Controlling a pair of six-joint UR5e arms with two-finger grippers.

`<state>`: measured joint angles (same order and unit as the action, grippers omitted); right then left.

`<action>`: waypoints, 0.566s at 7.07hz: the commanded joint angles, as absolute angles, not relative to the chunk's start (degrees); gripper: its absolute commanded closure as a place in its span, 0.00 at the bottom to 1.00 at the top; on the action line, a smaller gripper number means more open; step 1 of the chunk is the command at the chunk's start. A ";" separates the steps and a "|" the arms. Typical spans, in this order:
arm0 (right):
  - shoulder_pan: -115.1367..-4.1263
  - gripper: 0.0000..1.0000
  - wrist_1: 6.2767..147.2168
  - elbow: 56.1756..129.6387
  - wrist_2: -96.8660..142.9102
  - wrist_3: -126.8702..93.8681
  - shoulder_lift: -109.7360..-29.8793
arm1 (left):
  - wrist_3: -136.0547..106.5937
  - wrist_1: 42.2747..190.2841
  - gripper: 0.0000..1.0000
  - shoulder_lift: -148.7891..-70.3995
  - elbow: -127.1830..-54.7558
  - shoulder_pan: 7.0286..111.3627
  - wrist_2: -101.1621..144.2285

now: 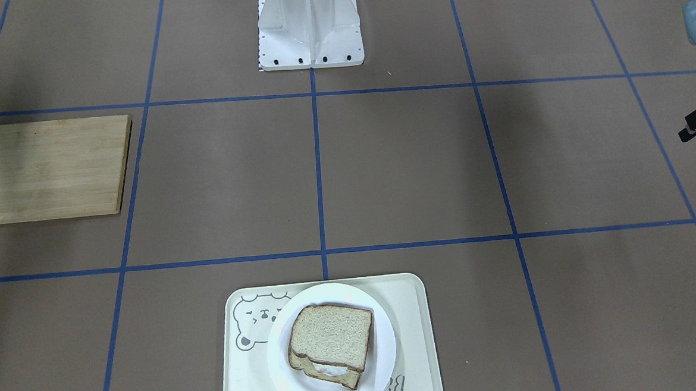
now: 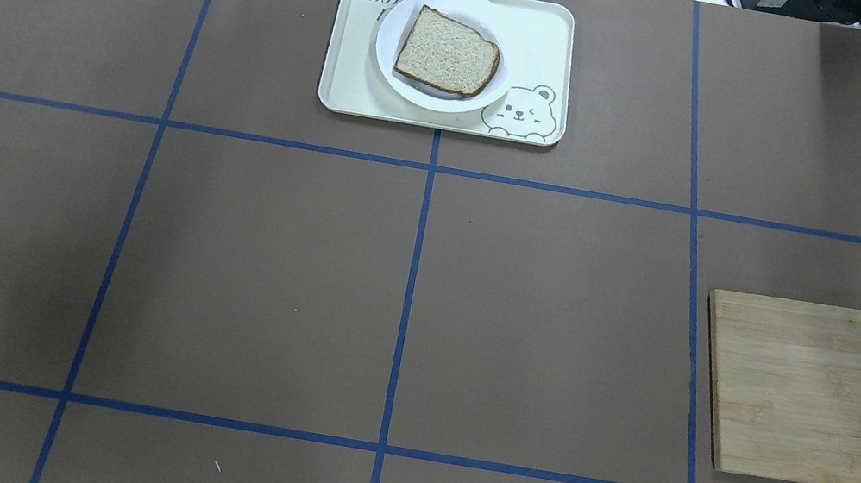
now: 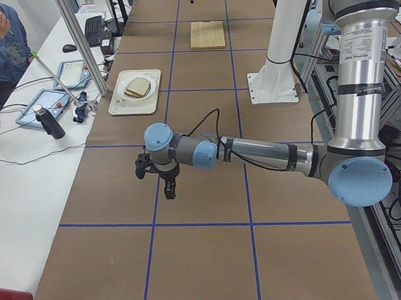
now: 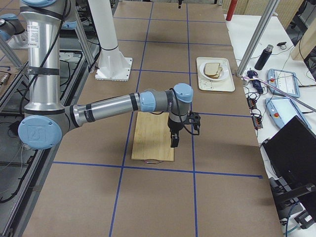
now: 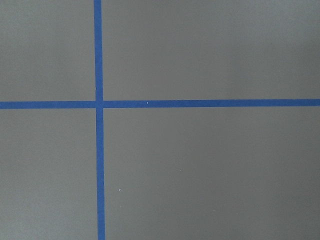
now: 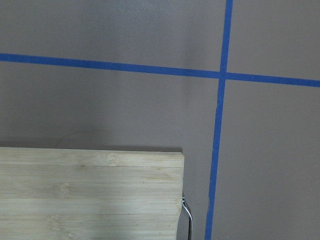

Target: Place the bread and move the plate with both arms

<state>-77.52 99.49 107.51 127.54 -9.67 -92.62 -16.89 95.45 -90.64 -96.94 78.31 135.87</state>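
Closest in the side views, the left gripper (image 3: pixel 168 189) and right gripper (image 4: pixel 174 142) are hung over the brown table (image 2: pixel 259 274) with blue tape lines (image 2: pixel 408 299); their jaws are spread wide. The right one is held over a wooden board (image 2: pixel 825 395). The bread (image 1: pixel 331 330) is laid on the plate (image 1: pixel 286 377), on a bear tray (image 1: pixel 410 311). A slice (image 1: pixel 346 379) under it is mostly hidden.

The left arm (image 3: pixel 254 150) and right arm (image 4: pixel 103 108) are silver-grey tubes joined by grey housings with round light blue caps. Black bands ring the tubes, and small black lettering runs up each upright segment. A grey logo marks the right arm's near cap. A black cable loops over the left forearm. The left gripper (image 3: pixel 170 190) and right gripper (image 4: pixel 174 143) are black. The white pedestal (image 1: pixel 310 36) has black screws along its flat plate.
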 commanded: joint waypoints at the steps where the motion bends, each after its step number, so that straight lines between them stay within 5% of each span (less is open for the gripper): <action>1: -77.52 0.00 99.49 107.67 128.93 -9.67 -92.72 | -16.61 95.45 0.02 -90.62 -96.68 78.31 135.88; 4: -77.43 0.00 99.49 107.49 129.02 -9.76 -92.29 | -16.96 95.54 0.02 -91.49 -95.63 78.22 135.88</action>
<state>-77.48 99.51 107.81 128.98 -9.76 -92.65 -16.70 95.51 -90.87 -96.22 78.25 135.90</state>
